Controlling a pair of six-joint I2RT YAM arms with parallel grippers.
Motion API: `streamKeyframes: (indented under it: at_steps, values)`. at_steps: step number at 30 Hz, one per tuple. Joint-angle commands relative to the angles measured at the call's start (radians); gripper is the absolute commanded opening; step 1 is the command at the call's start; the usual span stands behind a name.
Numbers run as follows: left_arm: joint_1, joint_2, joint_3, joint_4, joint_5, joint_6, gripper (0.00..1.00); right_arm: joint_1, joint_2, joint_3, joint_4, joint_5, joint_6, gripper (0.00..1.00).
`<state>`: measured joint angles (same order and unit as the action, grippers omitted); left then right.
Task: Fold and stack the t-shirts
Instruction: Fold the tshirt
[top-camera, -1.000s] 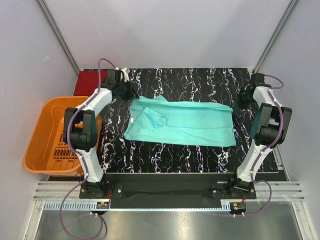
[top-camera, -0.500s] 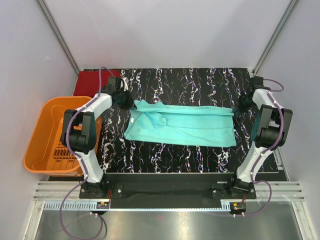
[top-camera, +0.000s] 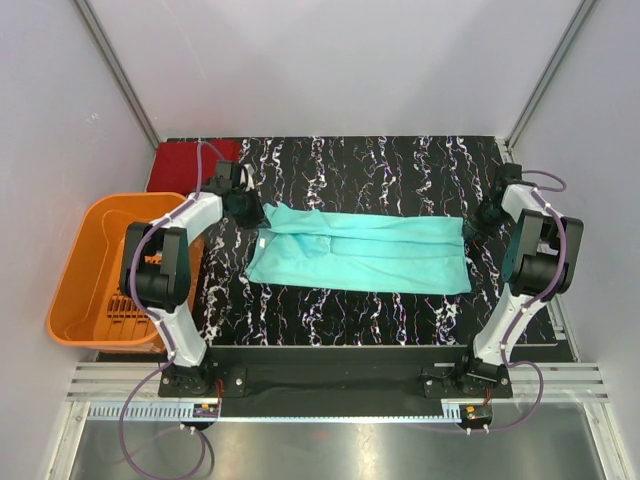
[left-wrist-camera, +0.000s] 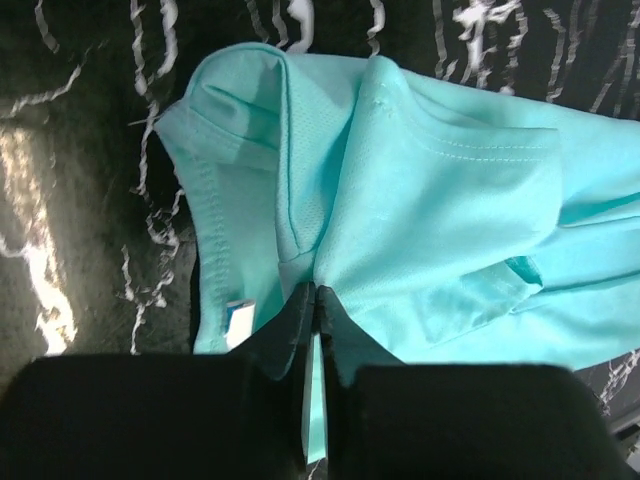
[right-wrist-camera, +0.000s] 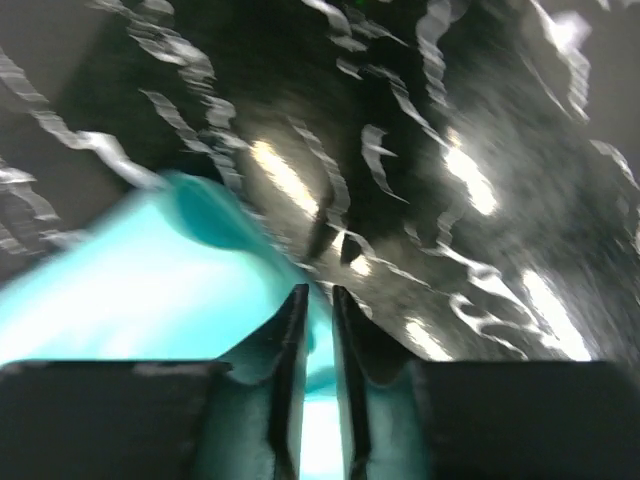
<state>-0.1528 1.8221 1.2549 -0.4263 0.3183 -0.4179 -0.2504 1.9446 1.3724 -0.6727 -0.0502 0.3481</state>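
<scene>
Black marble-veined table top, bearing most of what follows. Teal-green t-shirt, laid across the middle as a long band from 9 to 3 o'clock, far edge seemingly doubled over toward the near one, one short sleeve rumpled at the 9 o'clock end; fold begun, not squared. Orange slatted plastic basket, on the table's left end at 8 to 9 o'clock, apart from the cloth. Dark red t-shirt, lying at the 10 o'clock corner, partly hidden behind the left arm, well apart from the teal one; not yet stacked. Left gripper, at the band's 10 o'clock corner by the neckline, jaws all but closed on a pinch of teal cloth, creases fanning from the nip: judged clamped on the shirt. Right gripper, at the 2 o'clock corner, jaws a slit apart, teal showing in the gap; view blurred, so holding or letting go not possible to tell. Small white label, inside the collar, just beside the left fingers. Handling, as judged: light, limp, thin knit, no stiffness, apt to sag, drag and wrinkle on the table and to slip from a shallow pinch; best taken at hems, shoulder seams or corners, both ends lifted together, doubled edges pinched through both layers.
</scene>
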Motion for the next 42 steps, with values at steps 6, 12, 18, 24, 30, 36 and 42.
streamKeyframes:
  at_steps: [6,12,18,24,30,36,42]
  values:
    - [-0.002,-0.231,-0.118,0.03,-0.071,-0.045,0.41,0.014,-0.268,-0.151,0.082,0.084,0.06,0.53]
    - [-0.082,-0.293,-0.08,0.058,-0.056,-0.047,0.4,0.144,-0.23,-0.076,0.104,-0.08,0.052,0.57]
    - [-0.172,-0.18,0.02,0.127,0.077,-0.016,0.45,0.23,-0.1,-0.009,0.157,-0.263,0.084,0.58]
    - [-0.307,0.011,0.184,0.141,0.076,0.027,0.45,0.295,-0.01,0.025,0.217,-0.368,0.161,0.52]
    - [-0.375,0.173,0.345,0.133,0.068,0.013,0.41,0.303,0.053,0.033,0.243,-0.401,0.195,0.45]
    - [-0.407,0.279,0.442,0.078,0.002,0.011,0.42,0.301,0.097,0.042,0.252,-0.396,0.201,0.4]
    - [-0.416,0.211,0.333,0.153,-0.028,-0.012,0.34,0.303,0.085,0.014,0.289,-0.445,0.19,0.39]
